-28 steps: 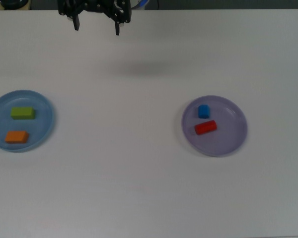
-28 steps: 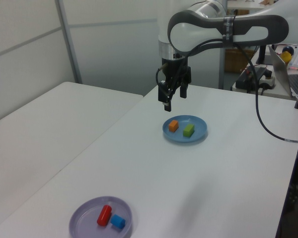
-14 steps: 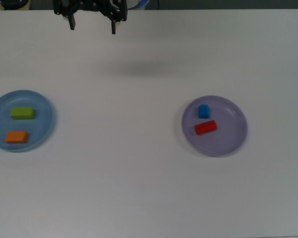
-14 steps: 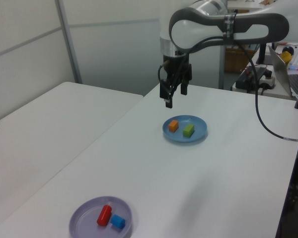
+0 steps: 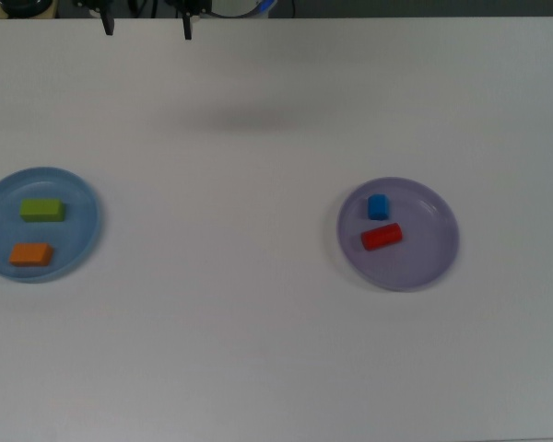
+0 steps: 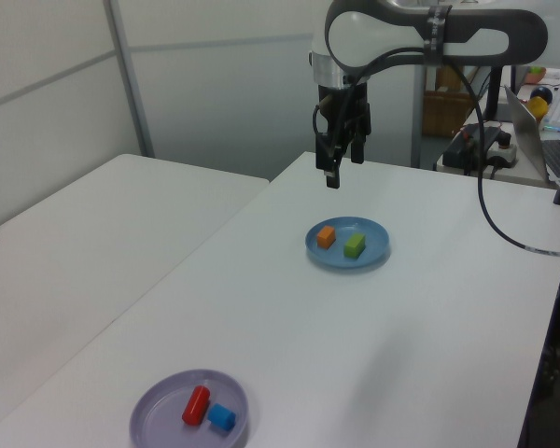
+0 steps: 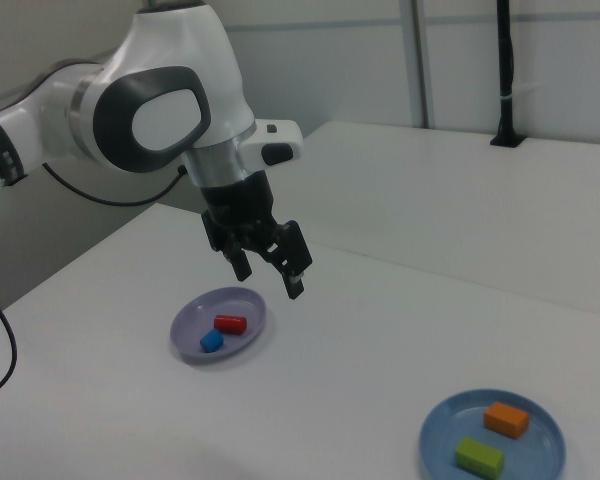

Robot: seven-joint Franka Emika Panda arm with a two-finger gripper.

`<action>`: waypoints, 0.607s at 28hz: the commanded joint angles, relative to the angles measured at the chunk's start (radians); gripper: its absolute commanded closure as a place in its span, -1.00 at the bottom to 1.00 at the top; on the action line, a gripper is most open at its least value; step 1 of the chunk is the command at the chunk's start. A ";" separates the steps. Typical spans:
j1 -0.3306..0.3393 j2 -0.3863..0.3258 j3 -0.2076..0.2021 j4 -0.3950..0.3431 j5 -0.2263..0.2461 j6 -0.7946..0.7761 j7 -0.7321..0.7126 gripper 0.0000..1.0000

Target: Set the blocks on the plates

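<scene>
The green block (image 5: 42,210) and the orange block (image 5: 30,254) lie on the light blue plate (image 5: 83,198) at the top view's left. On the lavender plate (image 5: 433,262) rest the blue cube (image 5: 379,206) and the red block (image 5: 382,237). My gripper (image 5: 147,28) is open and empty, high above the table at the top view's upper edge. In the left view the gripper (image 6: 339,171) hangs above and behind the blue plate (image 6: 375,250). The right view has the gripper (image 7: 270,272) raised over the table, fingers spread, with the lavender plate (image 7: 190,318) below it.
The white table (image 5: 258,350) carries only the two plates. A second white table (image 6: 93,224) stands at the left view's left. Cables and a laptop (image 6: 532,121) sit beyond the table at the left view's right.
The gripper has risen and drawn back toward the top view's upper edge, shifting left there. It stays open. Blocks and plates have not moved.
</scene>
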 commanded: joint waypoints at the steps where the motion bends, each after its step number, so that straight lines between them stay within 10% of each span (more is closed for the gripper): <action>1: 0.005 0.017 -0.007 0.026 0.026 -0.014 0.024 -1.00; 17: 0.004 0.017 -0.013 0.027 0.049 -0.016 0.019 -1.00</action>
